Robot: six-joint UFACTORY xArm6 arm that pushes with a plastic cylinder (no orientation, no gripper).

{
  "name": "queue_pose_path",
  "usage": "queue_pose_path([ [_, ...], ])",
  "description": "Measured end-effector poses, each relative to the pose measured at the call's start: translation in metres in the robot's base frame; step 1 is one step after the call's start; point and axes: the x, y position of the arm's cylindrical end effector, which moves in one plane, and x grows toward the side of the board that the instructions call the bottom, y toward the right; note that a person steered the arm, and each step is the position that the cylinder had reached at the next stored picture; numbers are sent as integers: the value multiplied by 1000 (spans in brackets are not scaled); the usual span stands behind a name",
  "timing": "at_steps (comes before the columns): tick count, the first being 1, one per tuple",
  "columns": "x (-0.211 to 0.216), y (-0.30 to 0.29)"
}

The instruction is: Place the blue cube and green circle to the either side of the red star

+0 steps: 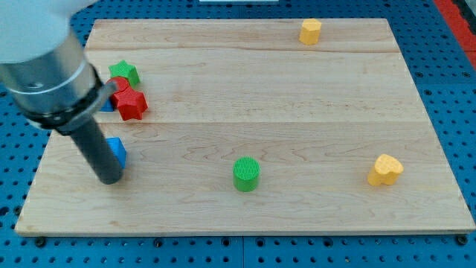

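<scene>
My tip [110,179] rests on the board at the view's lower left. A blue cube [117,150] sits just right of the rod and touches it, partly hidden. The red star [131,103] lies above it near the left edge. A green star [125,72] touches a red block [119,85] just above the red star. Another blue block [108,106] peeks out left of the red star, mostly hidden by the arm. The green circle [246,174] stands alone at the lower middle, far right of my tip.
A yellow block [310,31] sits at the top right. A yellow heart [385,170] lies at the lower right. The wooden board [297,97] rests on a blue perforated table.
</scene>
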Motion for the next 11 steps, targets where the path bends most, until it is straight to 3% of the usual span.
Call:
queue_pose_path([
  [2, -50, -1],
  [3, -20, -21],
  [4, -27, -73],
  [6, -33, -25],
  [9, -65, -27],
  [10, -58, 33],
  [11, -58, 143],
])
